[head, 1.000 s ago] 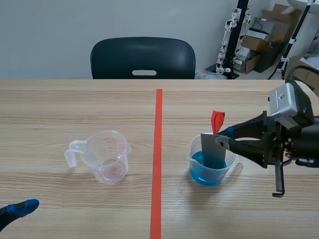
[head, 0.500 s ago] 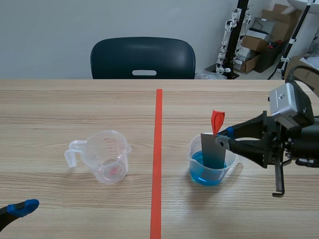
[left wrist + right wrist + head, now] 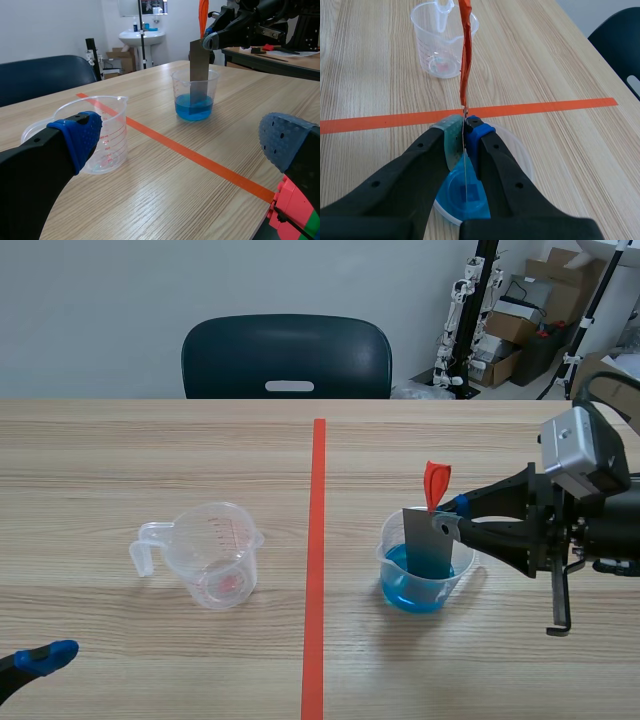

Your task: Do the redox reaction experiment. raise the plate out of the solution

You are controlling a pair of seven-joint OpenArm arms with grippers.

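One grey plate (image 3: 428, 540) stands upright in one clear beaker (image 3: 388, 558) on the tabletop (image 3: 150, 460), its lower end down in the blue solution (image 3: 405, 592). One orange-red tag (image 3: 436, 483) rises from the plate's top edge. The right gripper (image 3: 447, 517) comes in level from the side. It is clamped on the upper part of the plate, with one pad pressed against each face just under the tag. In the right wrist view the plate shows edge-on as a thin line between the two fingers, with the pool of blue below it.

A second clear beaker (image 3: 215, 555), this one with a handle and red scale marks, stands well apart on the other side of the single orange tape line (image 3: 316, 540). It holds no liquid, only a faint pink trace at the bottom.

The left gripper (image 3: 183, 140) sits low near the tabletop's near edge, its two fingers spread wide with nothing between them. One dark chair (image 3: 287, 355) stands behind the far side of the tabletop
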